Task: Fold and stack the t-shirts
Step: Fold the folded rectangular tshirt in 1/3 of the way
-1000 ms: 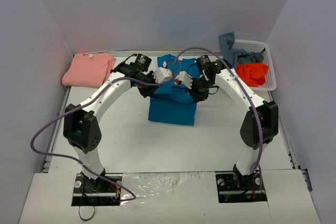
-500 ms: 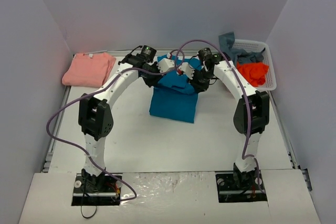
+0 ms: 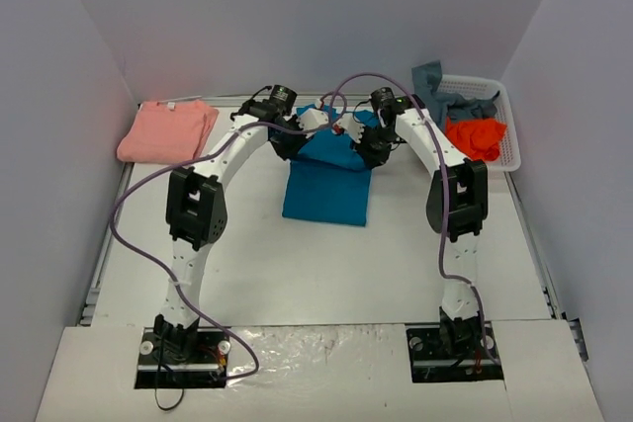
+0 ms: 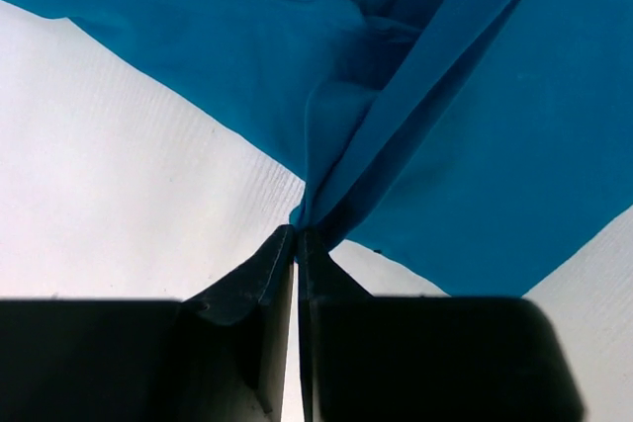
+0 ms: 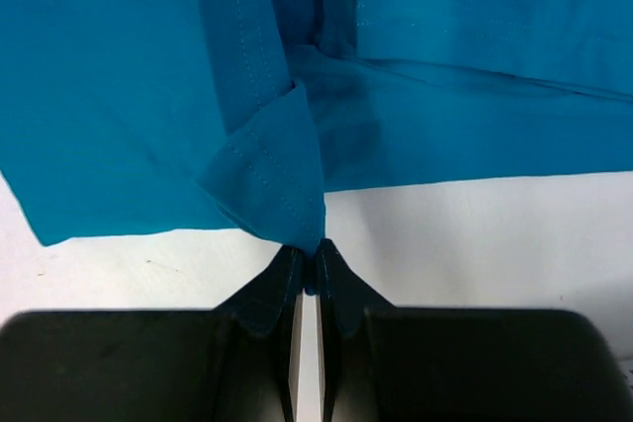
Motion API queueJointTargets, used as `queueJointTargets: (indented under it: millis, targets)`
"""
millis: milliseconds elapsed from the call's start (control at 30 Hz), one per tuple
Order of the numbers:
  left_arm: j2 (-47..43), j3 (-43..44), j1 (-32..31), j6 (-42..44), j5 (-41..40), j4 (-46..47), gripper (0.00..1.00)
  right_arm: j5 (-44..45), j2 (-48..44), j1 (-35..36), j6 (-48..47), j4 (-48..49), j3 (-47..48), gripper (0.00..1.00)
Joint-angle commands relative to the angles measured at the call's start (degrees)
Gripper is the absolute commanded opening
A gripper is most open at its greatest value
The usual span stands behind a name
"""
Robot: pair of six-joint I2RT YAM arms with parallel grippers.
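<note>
The teal-blue t-shirt (image 3: 326, 190) lies mid-table, its far part lifted. My left gripper (image 3: 295, 141) is shut on a corner of its cloth (image 4: 396, 126), pinched at the fingertips (image 4: 282, 249). My right gripper (image 3: 368, 148) is shut on a hemmed corner of the same shirt (image 5: 267, 160). Both grippers hold the cloth about a hand's width above the table, over the middle of the shirt. A folded salmon-pink t-shirt (image 3: 166, 130) lies at the far left. A bright orange t-shirt (image 3: 476, 135) and a grey-blue one (image 3: 440, 94) sit in the basket.
A white lattice basket (image 3: 506, 135) stands at the far right by the wall. Purple cables loop from both arms over the table. White walls close in the left, back and right sides.
Both grippers have carried the held edge of the teal-blue shirt toward the far side, stretching the arms out. The shirt's front part now lies flatter.
</note>
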Motion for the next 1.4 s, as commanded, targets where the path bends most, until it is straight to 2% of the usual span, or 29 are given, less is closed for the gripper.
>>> queueJointTargets:
  millis: [0, 67, 100, 167, 200, 300, 533, 633, 867, 900, 1033, 1200, 1367]
  targets:
    - [-0.1, 2.3, -1.7, 5.8, 1.8, -2.0, 0.05, 0.7, 2.9, -0.8, 5.0, 0.7, 3.0, 0.0]
    - [0.4, 2.6, -1.7, 5.7, 1.6, -1.6, 0.08, 1.2, 4.2, -0.8, 5.4, 0.8, 3.8, 0.0]
    - [0.5, 2.7, -1.7, 5.7, 1.5, -1.3, 0.09, 1.4, 4.6, -0.8, 5.7, 1.1, 4.1, 0.08]
    - [0.6, 3.4, -1.7, 5.1, 1.0, -0.8, 0.11, 1.8, 5.5, -1.0, 6.4, 1.6, 4.8, 0.15]
    - [0.5, 3.7, -1.6, 5.0, 0.9, -0.8, 0.15, 2.5, 5.6, -1.0, 7.3, 2.1, 5.3, 0.32]
    - [-0.5, 4.1, -1.6, 4.6, -0.2, 0.5, 0.18, 2.9, 5.5, -1.1, 8.0, 3.2, 5.2, 0.39]
    - [-4.3, 3.5, -1.6, 3.7, -2.6, 0.5, 0.22, 6.3, 2.2, -1.6, 10.2, 5.9, 3.7, 0.44]
    - [-9.5, -3.6, -1.7, 3.7, -2.7, 2.4, 0.22, 6.0, -1.5, -2.2, 11.0, 6.4, 1.0, 0.45]
    - [-26.8, -30.3, -1.9, 3.2, 0.6, 14.6, 0.21, 0.1, -14.0, -2.3, 13.1, 6.1, -16.8, 0.48]
    - [-28.0, -35.7, -2.0, 3.2, 1.2, 15.8, 0.21, -0.2, -16.7, -2.3, 13.6, 6.1, -18.5, 0.49]
    - [-32.3, -45.5, -2.3, 1.7, 1.3, 20.1, 0.16, -2.6, -21.9, -2.3, 14.4, 6.1, -26.8, 0.49]
    - [-34.1, -53.0, -2.6, 1.3, 1.7, 26.4, 0.14, -8.4, -26.3, -2.3, 14.4, 6.5, -35.0, 0.49]
    - [-32.8, -54.6, -3.1, 2.3, 2.2, 28.6, 0.14, -11.3, -27.1, -2.3, 14.4, 7.0, -39.7, 0.55]
